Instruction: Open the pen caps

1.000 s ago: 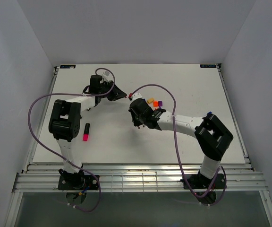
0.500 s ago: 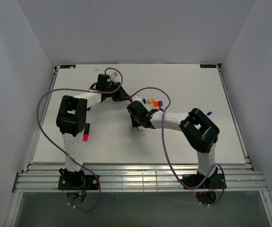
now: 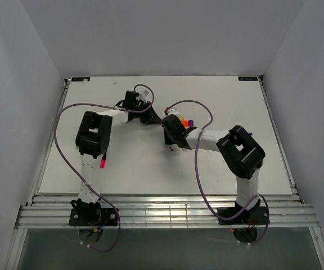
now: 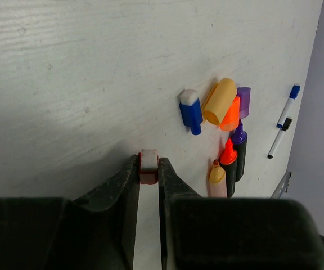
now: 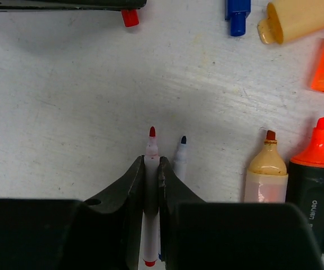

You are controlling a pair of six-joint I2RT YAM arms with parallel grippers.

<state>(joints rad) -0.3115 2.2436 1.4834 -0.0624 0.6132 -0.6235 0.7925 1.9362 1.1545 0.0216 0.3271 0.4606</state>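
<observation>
The pen caps (image 4: 220, 101) lie mostly in a loose cluster at the far middle of the table (image 3: 134, 169), a matte white board with a faint brushed grain. They are blue, tan, orange and purple, touching or just beside one another. One more, the red cap (image 5: 130, 17), is in the left hand (image 4: 148, 162), whose black fingers are nearly closed and pinch it across its sides.

The right hand (image 5: 152, 162) is likewise almost shut, clamped on the white barrel of a thin red-tipped pen (image 5: 151, 149). Cap and pen are apart, so the step in hand looks like putting the cap down. Lower it close to the table beside the others before letting go, so it neither bounces nor rolls, and keep it off the bare tips.

Three stubby highlighters (image 4: 228, 163) lie uncapped near the cluster, smooth plastic with chisel tips. The loose caps are short, rounded and glossy. A blue-tipped pen (image 5: 180, 160) lies just beside the red one; whether the grip catches it too I cannot tell. The red cap is small, squarish and slick, with a pale end.
</observation>
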